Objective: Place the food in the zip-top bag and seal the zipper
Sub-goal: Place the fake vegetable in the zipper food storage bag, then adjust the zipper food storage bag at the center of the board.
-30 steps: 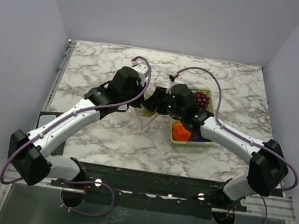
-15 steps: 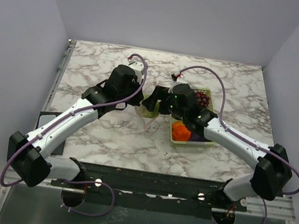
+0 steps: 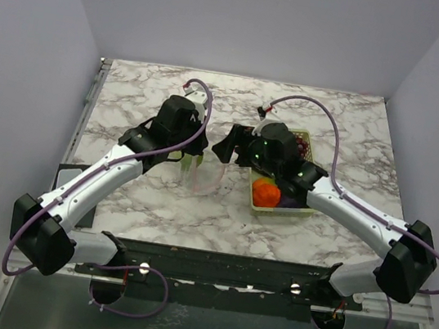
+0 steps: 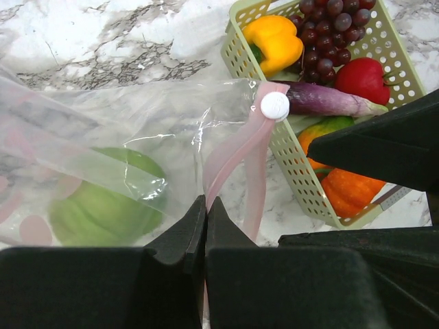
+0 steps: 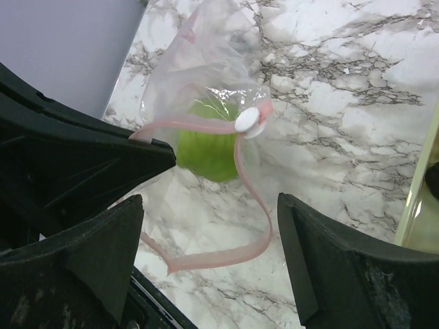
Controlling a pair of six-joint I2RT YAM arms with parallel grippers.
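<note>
The clear zip-top bag (image 4: 137, 130) hangs from my left gripper (image 4: 206, 203), which is shut on its pink zipper (image 4: 236, 147) strip. A green fruit (image 4: 103, 205) lies inside the bag, and a white slider (image 4: 275, 105) sits at the end of the strip. The right wrist view shows the bag (image 5: 206, 68) with its loose zipper (image 5: 255, 195) looping down. My right gripper (image 5: 209, 253) is open beside the bag, holding nothing. More food fills the basket (image 4: 243, 65): a yellow pepper (image 4: 274, 41), grapes (image 4: 329, 27), an eggplant (image 4: 329, 101), a red piece (image 4: 363, 75) and an orange piece (image 4: 350, 192).
The yellow-green basket (image 3: 279, 209) stands on the marble table (image 3: 146, 104) just right of the bag (image 3: 207, 178). Both arms meet over the table's middle. Grey walls close in the left, right and back sides.
My right gripper opened wide and rose a little. The left gripper shifted slightly left with the bag, whose mouth now hangs slack.
</note>
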